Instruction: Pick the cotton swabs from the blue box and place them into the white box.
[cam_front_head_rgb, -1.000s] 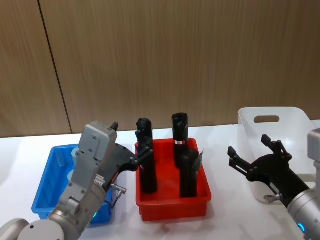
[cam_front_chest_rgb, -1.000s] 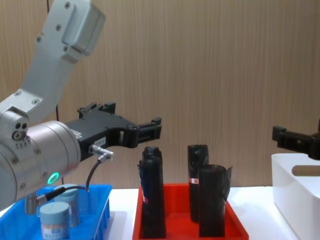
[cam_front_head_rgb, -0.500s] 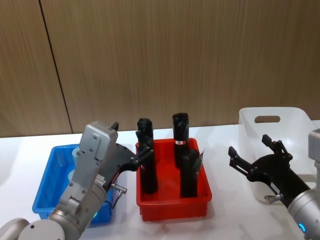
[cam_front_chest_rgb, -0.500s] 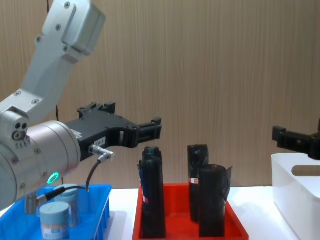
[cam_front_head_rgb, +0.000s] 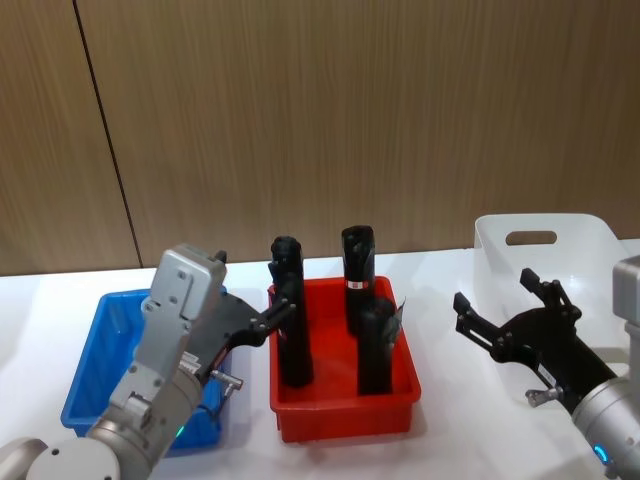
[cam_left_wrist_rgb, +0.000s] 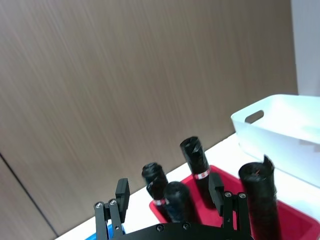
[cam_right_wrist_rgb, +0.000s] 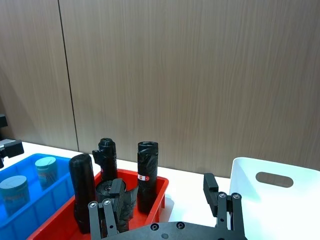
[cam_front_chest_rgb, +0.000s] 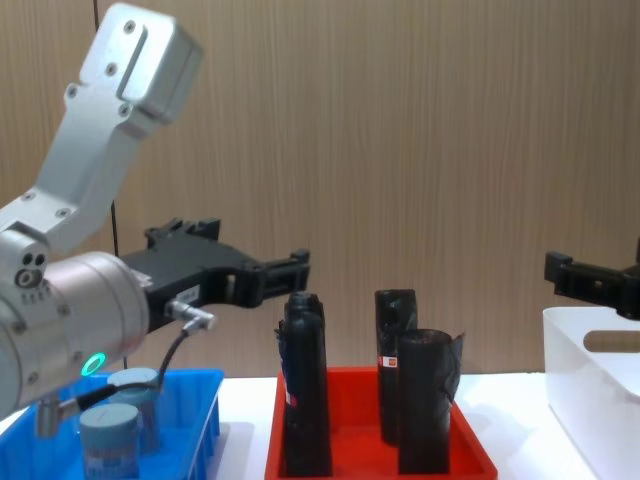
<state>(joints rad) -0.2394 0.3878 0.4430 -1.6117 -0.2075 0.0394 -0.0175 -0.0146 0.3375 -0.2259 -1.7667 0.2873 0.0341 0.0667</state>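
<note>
Two cotton swabs (cam_front_chest_rgb: 108, 440) in blue box (cam_front_chest_rgb: 196, 418), below left hand (cam_front_chest_rgb: 296, 266).

cotton swabs (cam_front_chest_rgb: 108, 432) in left tray (cam_front_head_rgb: 86, 380); rolls (cam_front_head_rgb: 290, 335) upright in middle tray (cam_front_head_rgb: 345, 418); bin (cam_front_head_rgb: 592, 240) at right.

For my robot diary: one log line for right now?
left claw: open, raised by blue box | right claw: open, by white box | swabs: in blue box

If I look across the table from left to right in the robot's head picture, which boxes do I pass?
blue box → red tray holding the black rolls → white box
</note>
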